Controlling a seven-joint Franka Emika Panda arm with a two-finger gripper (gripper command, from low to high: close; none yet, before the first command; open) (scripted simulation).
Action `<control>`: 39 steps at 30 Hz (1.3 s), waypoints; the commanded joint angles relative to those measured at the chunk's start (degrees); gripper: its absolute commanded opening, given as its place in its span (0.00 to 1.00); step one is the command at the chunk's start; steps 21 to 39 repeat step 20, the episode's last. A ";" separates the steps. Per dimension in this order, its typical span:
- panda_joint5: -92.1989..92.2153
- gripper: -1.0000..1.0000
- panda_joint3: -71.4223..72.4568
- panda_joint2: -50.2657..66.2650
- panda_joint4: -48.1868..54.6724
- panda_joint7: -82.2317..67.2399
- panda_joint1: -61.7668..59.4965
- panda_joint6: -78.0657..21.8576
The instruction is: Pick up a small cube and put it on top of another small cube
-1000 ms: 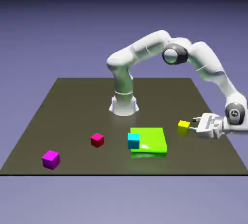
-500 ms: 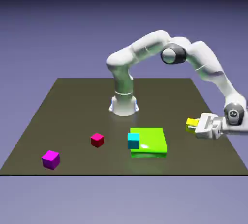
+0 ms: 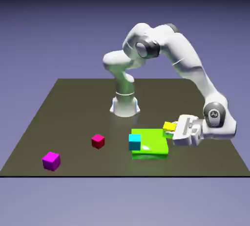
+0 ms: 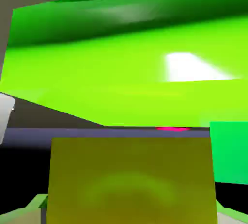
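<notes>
From where I'm standing, the exterior view puts the gripper [image 3: 171, 128] at the exterior view's right, its hand lying nearly level and its jaws closed on the small yellow cube [image 3: 169, 126]. The cube is by the far right corner of the large green block [image 3: 152, 139]; I can't tell whether the two touch. On the block's left side the cyan cube [image 3: 135, 142] seems to sit, with nothing on top of it. Farther left on the table [image 3: 78, 115] is the red cube [image 3: 98, 141], and nearer and farther left still, the purple cube [image 3: 51, 161]; both have bare tops too.

The hand view has the yellow cube large between the finger tips, with the green block stretching across above it in the picture. A blue-green face at the right edge is probably the cyan cube.

So the pick looks done — the stacking isn't. I'd call it roughly halfway: what's left is to carry the cube over another one, most likely the cyan — though nothing here settles which — then lower it squarely, let go and back away.
</notes>
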 commanded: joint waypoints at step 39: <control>-15.33 1.00 10.45 -6.79 -9.28 -3.97 -17.57 0.84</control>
